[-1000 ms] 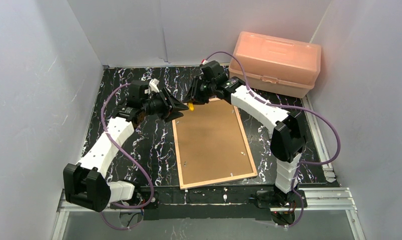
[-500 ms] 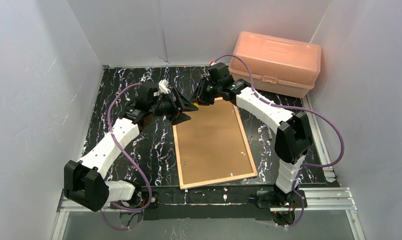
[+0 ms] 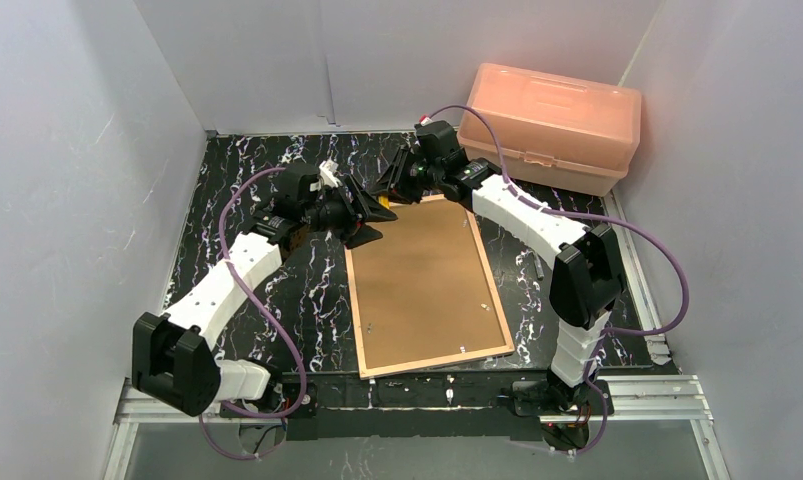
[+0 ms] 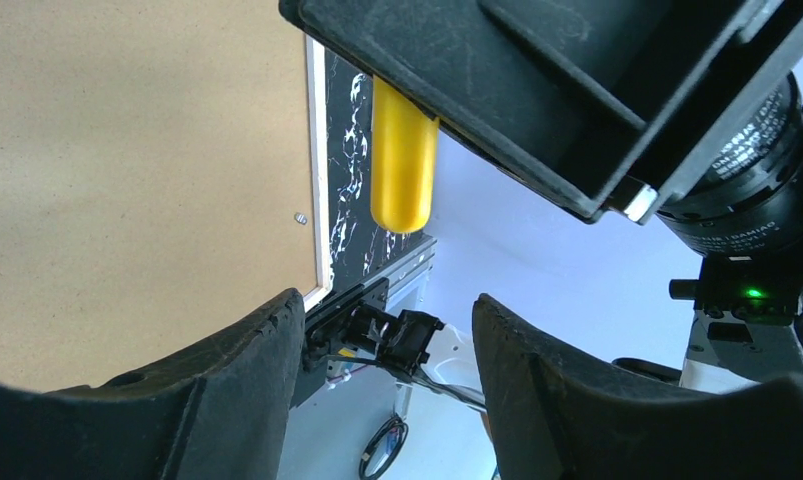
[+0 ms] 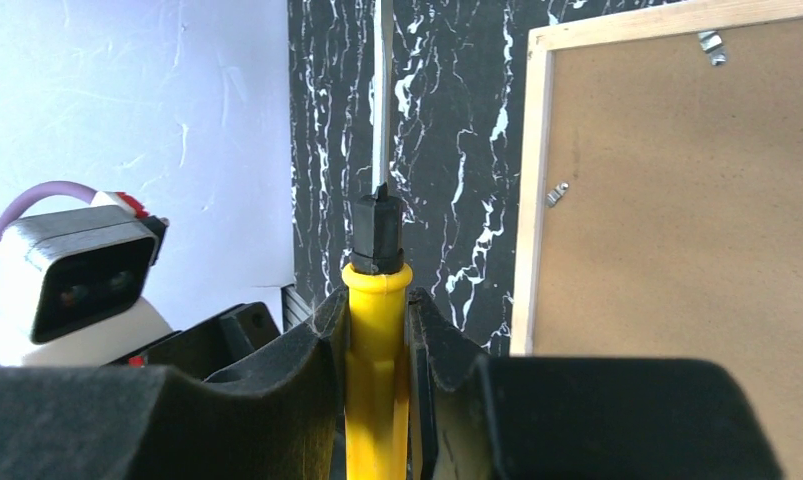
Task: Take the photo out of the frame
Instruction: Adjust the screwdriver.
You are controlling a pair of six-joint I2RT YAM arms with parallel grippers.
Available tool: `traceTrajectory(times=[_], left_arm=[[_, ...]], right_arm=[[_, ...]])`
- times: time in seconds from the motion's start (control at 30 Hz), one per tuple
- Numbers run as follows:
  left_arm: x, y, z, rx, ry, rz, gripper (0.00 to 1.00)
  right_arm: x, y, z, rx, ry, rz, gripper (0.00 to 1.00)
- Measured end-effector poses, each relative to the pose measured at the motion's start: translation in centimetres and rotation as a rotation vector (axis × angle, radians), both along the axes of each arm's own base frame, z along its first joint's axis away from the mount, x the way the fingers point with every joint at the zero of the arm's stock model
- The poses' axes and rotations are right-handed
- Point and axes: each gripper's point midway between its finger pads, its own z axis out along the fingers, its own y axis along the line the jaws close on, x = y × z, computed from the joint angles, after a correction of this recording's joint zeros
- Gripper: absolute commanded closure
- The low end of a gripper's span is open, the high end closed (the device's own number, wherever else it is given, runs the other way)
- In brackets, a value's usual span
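Observation:
The frame [image 3: 354, 310] lies face down on the black marbled table, its light wood edge [image 5: 530, 200] around a plain brown backing board [image 3: 427, 280]. The photo is hidden beneath that board. My right gripper [image 5: 377, 305] is shut on the yellow handle of a screwdriver [image 5: 377, 380], whose shaft points out over the table beside the frame's edge. In the top view the right gripper [image 3: 392, 190] hovers at the frame's far left corner. My left gripper [image 3: 377, 212] faces it closely, open. In the left wrist view the yellow handle [image 4: 404, 160] hangs apart from the left gripper [image 4: 389, 310].
A pink plastic box [image 3: 549, 125] stands at the back right, close to the right arm's forearm. Small metal tabs [image 5: 555, 193] sit along the backing board's border. Grey walls close in the table on three sides.
My left gripper has moved right toward the right gripper and its jaws have widened. The right gripper with the screwdriver has hardly shifted.

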Motion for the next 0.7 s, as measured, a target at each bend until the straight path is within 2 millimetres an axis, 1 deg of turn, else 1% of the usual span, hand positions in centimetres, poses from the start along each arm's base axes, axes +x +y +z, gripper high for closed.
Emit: traceTrajectory(times=[0.07,0.17,0.2,0.37,0.5,0.63,0.7], left_arm=[[0.0,0.0,-0.1,0.001,0.003,0.0,0.44],[0.1,-0.1,-0.1,0.0,0.006,0.001,0.53],[0.1,-0.1,-0.1,-0.001,0.005,0.001,0.55],[0.3,-0.2,0.1,-0.011,0.0,0.006,0.62],[0.5,-0.3,0.2,-0.019,-0.001,0.009,0.7],[0.6,-0.3,-0.2,-0.017,0.02,0.013,0.86],[0.5,-0.3,-0.3,-0.015,0.027,0.014,0.91]], right_arm=[[-0.1,0.3,0.3,0.015,0.0,0.003,0.99],[-0.4,0.6,0.4,0.032,0.006,0.013,0.99],[-0.5,0.8,0.3,0.037,0.011,0.017,0.99],[-1.5,1.1,-0.3,0.044,0.047,0.039,0.99],[-2.1,1.0,-0.8,0.045,0.068,0.045,0.99],[-2.4,0.9,-0.7,0.058,0.074,0.05,0.99],[-2.5,1.0,-0.4,0.067,0.069,0.055,0.99]])
